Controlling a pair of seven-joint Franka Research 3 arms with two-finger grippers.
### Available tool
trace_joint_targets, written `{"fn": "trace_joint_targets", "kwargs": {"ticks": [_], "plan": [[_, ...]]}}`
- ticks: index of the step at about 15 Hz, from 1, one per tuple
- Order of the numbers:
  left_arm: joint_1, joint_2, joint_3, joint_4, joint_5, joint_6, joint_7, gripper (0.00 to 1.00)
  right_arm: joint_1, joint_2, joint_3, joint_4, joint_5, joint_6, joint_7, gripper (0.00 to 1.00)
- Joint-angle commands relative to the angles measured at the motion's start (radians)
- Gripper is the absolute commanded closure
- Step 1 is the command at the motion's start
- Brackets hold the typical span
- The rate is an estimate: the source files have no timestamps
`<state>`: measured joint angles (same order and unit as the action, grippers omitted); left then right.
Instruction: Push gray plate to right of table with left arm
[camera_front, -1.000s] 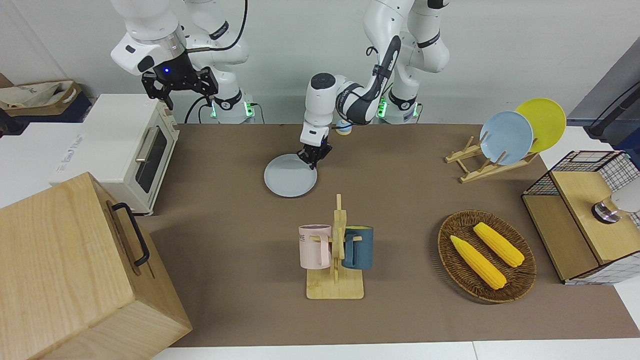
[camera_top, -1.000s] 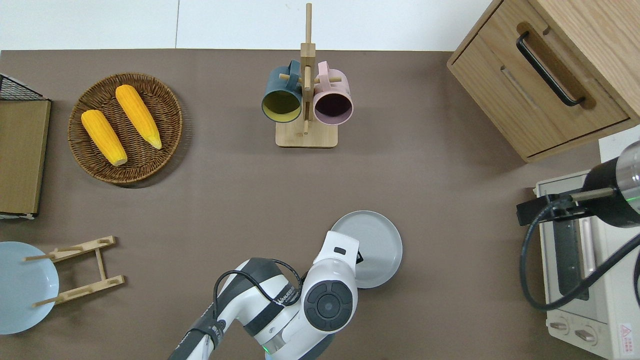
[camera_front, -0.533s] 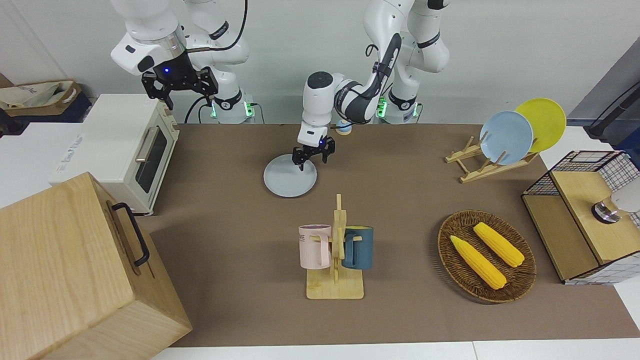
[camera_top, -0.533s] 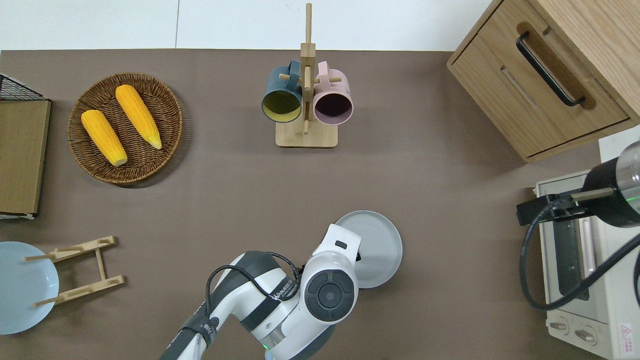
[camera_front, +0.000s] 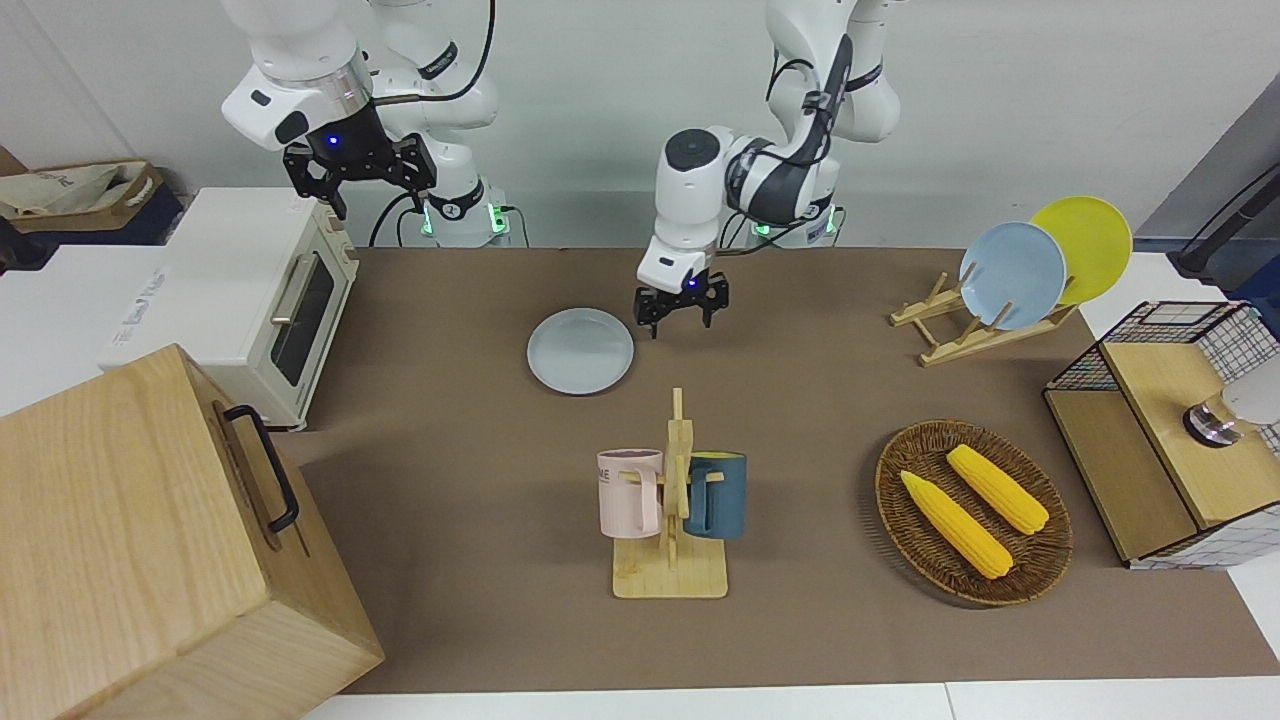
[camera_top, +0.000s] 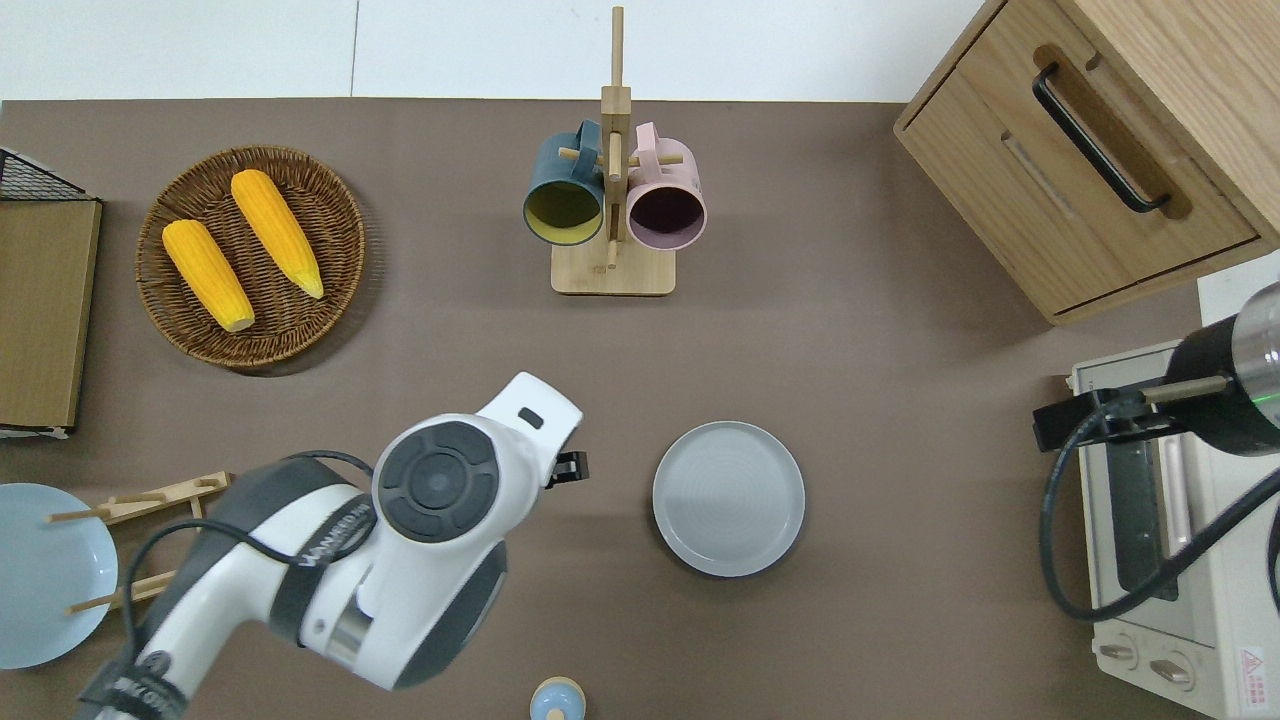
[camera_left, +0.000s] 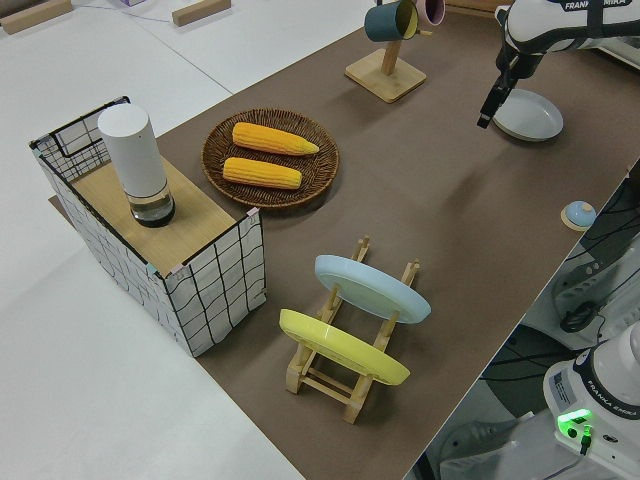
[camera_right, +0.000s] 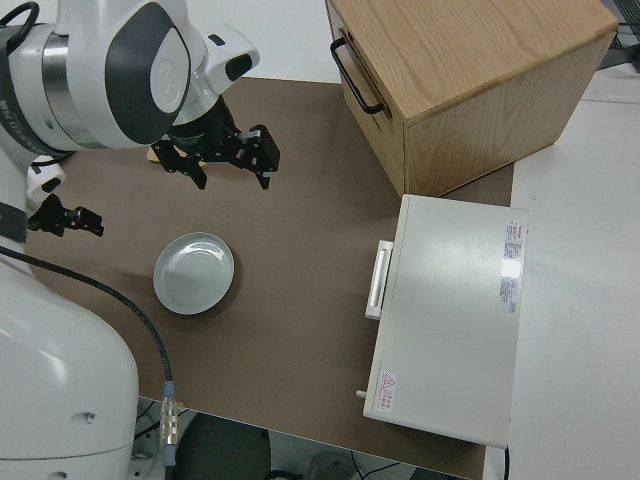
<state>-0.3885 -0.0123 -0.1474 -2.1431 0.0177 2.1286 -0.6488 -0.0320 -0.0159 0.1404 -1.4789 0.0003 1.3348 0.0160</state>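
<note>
The gray plate (camera_front: 580, 350) (camera_top: 728, 498) (camera_right: 194, 273) lies flat on the brown table (camera_top: 900, 330), nearer to the robots than the mug rack. My left gripper (camera_front: 682, 316) (camera_right: 62, 220) hangs open and empty a little above the bare mat. It is beside the plate toward the left arm's end and clear of its rim. In the overhead view the white wrist hides most of the gripper. The right arm, with a blue light, is parked, and its gripper (camera_front: 360, 172) (camera_right: 215, 160) is open.
A mug rack (camera_top: 612, 272) with two mugs stands farther from the robots. A wicker basket (camera_top: 330, 200) holds two corn cobs. A toaster oven (camera_top: 1150, 540) and a wooden cabinet (camera_top: 1100, 150) fill the right arm's end. A plate rack (camera_front: 960, 330) holds a sky-blue and a yellow plate.
My left gripper has lifted off the gray plate, spread its fingers and swung toward the left arm's end. The plate has stayed almost where it was.
</note>
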Motion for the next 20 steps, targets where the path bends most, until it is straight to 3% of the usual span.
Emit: {"fn": "trace_joint_targets", "kwargs": {"ticks": [1, 4, 7, 10, 14, 20], "plan": [[0.126, -0.083, -0.003, -0.011, -0.027, -0.094, 0.216, 0.0, -0.019, -0.002, 0.016, 0.009, 0.004, -0.016, 0.012, 0.017], [0.238, -0.103, -0.001, 0.041, -0.051, -0.192, 0.362, 0.0, -0.02, -0.002, 0.016, 0.009, 0.004, -0.016, 0.012, 0.017], [0.292, -0.101, 0.037, 0.135, -0.051, -0.289, 0.472, 0.0, -0.019, -0.002, 0.016, 0.009, 0.004, -0.016, 0.012, 0.017], [0.292, -0.098, 0.089, 0.216, -0.051, -0.363, 0.535, 0.0, -0.019, -0.002, 0.016, 0.009, 0.004, -0.016, 0.013, 0.017], [0.293, -0.101, 0.121, 0.304, -0.051, -0.458, 0.554, 0.0, -0.019, -0.002, 0.016, 0.009, 0.004, -0.016, 0.012, 0.017], [0.29, -0.098, 0.12, 0.476, -0.05, -0.572, 0.541, 0.0, -0.019, -0.002, 0.016, 0.009, 0.004, -0.016, 0.012, 0.017]]}}
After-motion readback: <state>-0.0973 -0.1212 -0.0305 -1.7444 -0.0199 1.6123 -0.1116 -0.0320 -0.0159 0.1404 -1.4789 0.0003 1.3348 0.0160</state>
